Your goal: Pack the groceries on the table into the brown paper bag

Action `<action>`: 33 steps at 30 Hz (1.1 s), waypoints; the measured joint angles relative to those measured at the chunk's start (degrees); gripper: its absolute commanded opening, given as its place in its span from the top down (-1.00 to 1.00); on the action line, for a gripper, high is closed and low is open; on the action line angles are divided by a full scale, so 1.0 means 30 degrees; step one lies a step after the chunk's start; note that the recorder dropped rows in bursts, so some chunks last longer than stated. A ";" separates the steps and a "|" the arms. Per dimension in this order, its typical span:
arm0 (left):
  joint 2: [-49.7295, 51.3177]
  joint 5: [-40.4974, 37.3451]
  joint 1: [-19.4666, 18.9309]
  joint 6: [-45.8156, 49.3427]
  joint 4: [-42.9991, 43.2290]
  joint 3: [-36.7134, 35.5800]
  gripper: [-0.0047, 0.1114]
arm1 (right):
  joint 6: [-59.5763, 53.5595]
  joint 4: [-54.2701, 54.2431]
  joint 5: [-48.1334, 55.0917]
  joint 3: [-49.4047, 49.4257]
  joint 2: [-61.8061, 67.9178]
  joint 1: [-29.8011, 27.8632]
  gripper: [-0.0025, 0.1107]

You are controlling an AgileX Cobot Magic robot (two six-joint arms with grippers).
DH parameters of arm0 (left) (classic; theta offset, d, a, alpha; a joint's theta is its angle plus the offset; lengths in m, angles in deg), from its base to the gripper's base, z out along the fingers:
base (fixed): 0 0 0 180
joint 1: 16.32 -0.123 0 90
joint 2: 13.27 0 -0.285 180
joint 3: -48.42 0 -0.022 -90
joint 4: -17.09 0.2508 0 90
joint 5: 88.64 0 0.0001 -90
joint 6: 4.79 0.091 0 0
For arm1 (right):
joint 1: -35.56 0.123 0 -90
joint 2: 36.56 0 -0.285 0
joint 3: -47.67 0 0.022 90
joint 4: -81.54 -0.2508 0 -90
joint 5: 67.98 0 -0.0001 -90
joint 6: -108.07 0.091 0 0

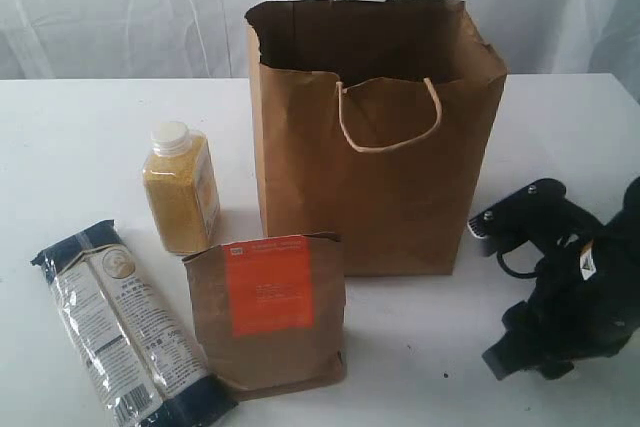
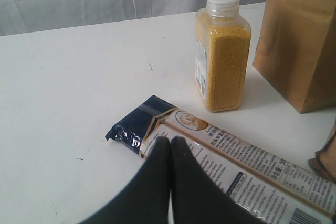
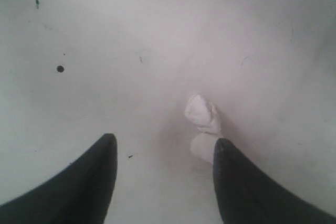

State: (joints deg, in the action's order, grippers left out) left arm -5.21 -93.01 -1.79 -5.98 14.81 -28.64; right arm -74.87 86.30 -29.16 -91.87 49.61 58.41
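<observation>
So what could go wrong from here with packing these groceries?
The long clear-and-navy noodle packet lies right beside the upright brown orange-labelled pouch; lifting it could knock the pouch over. The tall brown paper bag has a crumpled rim and a drooping white cord handle, which might snag that long packet going in.
</observation>
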 measured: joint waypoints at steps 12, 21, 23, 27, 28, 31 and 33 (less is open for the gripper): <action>0.0000 0.0000 0.0000 0.0000 0.0000 0.0000 0.92 | 0.0012 -0.0632 -0.2303 0.0000 0.2922 -0.1327 0.04; 0.0000 0.0000 0.0000 0.0000 0.0000 0.0000 0.92 | 0.0044 -0.0703 -0.2785 0.0000 0.4303 -0.1505 0.10; 0.0000 0.0000 0.0000 0.0000 0.0000 0.0000 0.92 | 0.0044 -0.0759 -0.2867 0.0000 0.4679 -0.1505 0.27; 0.0000 0.0000 0.0000 0.0000 0.0000 0.0000 0.92 | 0.0054 -0.1136 -0.2958 -0.0134 0.4981 -0.1505 0.73; 0.0000 0.0000 0.0000 0.0000 0.0000 0.0000 0.92 | 0.0092 -0.1136 -0.3197 -0.0134 0.4981 -0.1505 0.79; 0.0000 0.0000 0.0000 0.0000 0.0000 0.0000 0.92 | 0.0092 -0.1136 -0.3555 -0.0134 0.4942 -0.1505 0.95; 0.0000 0.0000 0.0000 0.0000 0.0000 0.0000 0.92 | 0.0133 -0.1028 -0.3626 -0.0060 0.4565 -0.1505 0.96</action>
State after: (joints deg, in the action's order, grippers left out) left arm -5.21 -93.01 -1.79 -5.98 14.81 -28.64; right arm -74.47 83.21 -40.03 -92.05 63.31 53.90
